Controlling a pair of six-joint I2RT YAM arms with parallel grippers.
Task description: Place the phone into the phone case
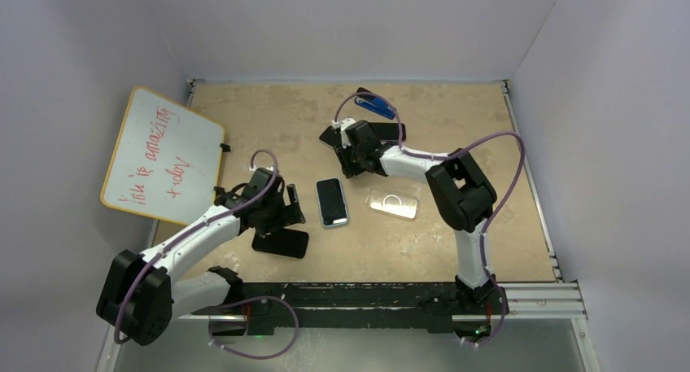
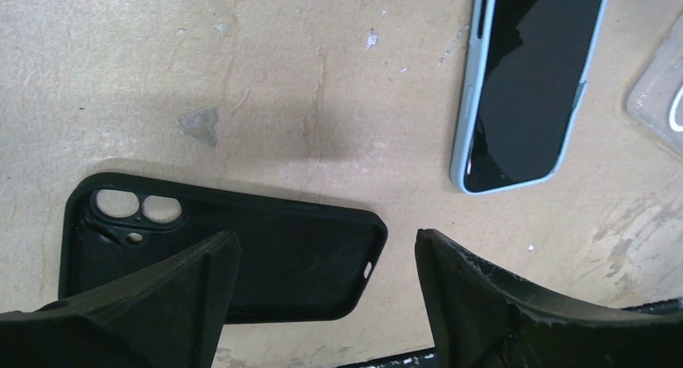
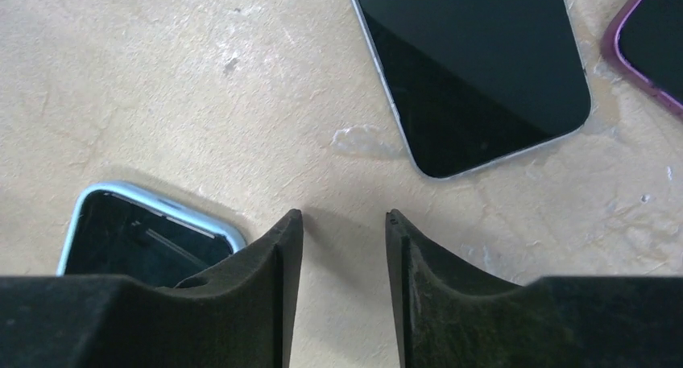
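From above, find the phone [image 1: 332, 202] flat between the black case [image 1: 281, 242] and clear case [image 1: 392, 203], touching neither. At the left wrist, see the left gripper [image 2: 326, 303] spread wide and empty over the black case; probably best to lower squarely and pin it without tilting. At the right wrist, note the right gripper [image 3: 342, 217] half-parted, holding nothing, just beside the phone's corner; shift over its long edges before pinching, to avoid skidding it.
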